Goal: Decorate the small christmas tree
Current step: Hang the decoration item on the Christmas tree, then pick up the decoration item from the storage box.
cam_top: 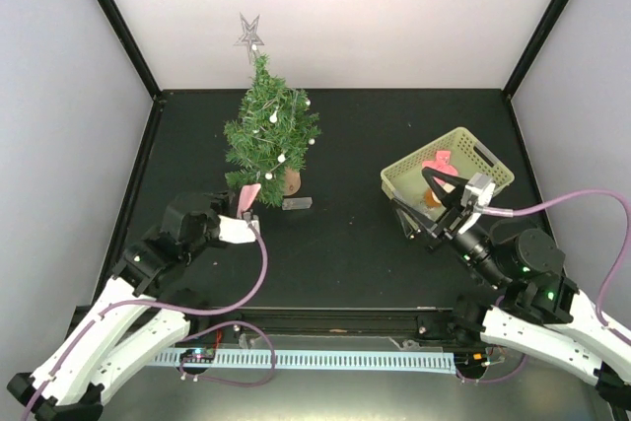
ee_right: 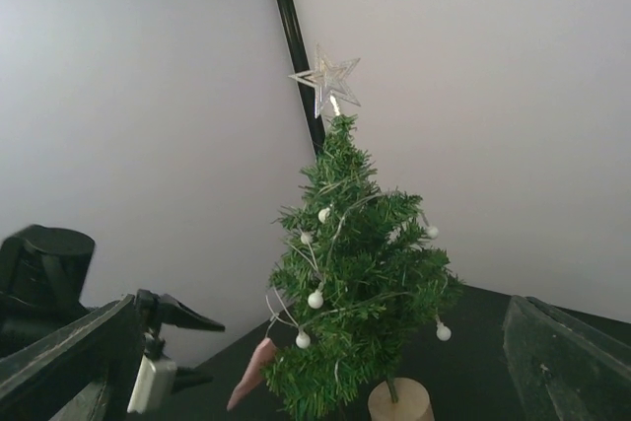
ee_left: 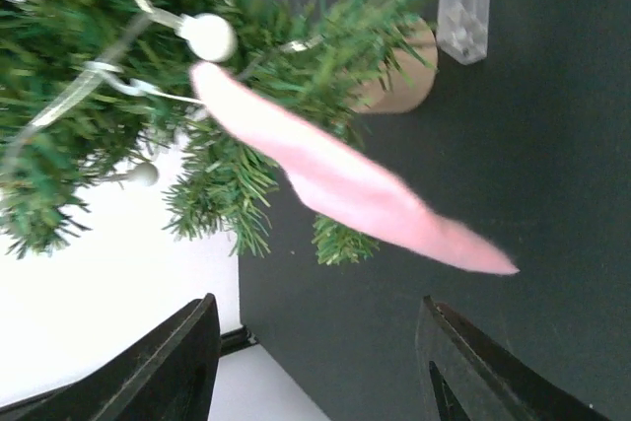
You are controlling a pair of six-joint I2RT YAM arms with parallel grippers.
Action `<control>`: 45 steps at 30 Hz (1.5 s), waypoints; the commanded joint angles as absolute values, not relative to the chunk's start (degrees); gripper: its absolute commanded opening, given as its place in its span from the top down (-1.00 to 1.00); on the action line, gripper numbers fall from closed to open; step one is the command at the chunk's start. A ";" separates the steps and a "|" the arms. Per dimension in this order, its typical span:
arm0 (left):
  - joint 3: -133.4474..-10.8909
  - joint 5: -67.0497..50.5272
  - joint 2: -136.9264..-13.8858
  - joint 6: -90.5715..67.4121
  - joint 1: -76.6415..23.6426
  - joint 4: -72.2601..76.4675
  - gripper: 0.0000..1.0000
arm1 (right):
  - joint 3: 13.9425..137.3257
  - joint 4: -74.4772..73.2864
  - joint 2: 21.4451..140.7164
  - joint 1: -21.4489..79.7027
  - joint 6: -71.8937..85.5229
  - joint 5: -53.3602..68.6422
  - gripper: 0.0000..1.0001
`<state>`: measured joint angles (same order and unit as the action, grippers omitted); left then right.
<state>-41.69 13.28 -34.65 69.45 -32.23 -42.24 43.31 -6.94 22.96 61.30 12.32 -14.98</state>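
Observation:
The small christmas tree [cam_top: 268, 130] stands at the back left on its light-wood stump [cam_top: 292, 181]. It carries a silver star [cam_top: 248, 34] and a string of white bulbs. A pink felt ornament [cam_top: 249, 194] hangs from a low branch on the near-left side. My left gripper [cam_top: 248, 216] is open and empty just in front of it. In the left wrist view the ornament [ee_left: 345, 184] hangs free above the gripper [ee_left: 320, 362]. My right gripper [cam_top: 446, 199] is open and empty high above the basket. In its own view [ee_right: 315, 382] it faces the tree [ee_right: 355, 283].
A pale green basket [cam_top: 488, 160] at the right holds pink ornaments [cam_top: 439, 163]. A clear battery box [cam_top: 298, 203] lies beside the stump, and it also shows in the left wrist view [ee_left: 463, 2]. Black frame posts stand at the back corners.

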 commanded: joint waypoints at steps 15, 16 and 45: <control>-46.63 -1.67 -35.76 3.54 -32.42 -26.00 -0.57 | 47.48 -22.11 35.37 60.96 17.05 -29.24 -1.00; -45.76 -2.61 -34.94 2.72 -32.40 -24.66 -0.79 | 48.44 -22.90 37.43 60.69 16.25 -30.90 -1.00; -28.81 -3.20 -11.50 7.55 -32.43 -20.28 -0.97 | 58.12 -23.94 91.17 9.11 17.14 -25.20 0.29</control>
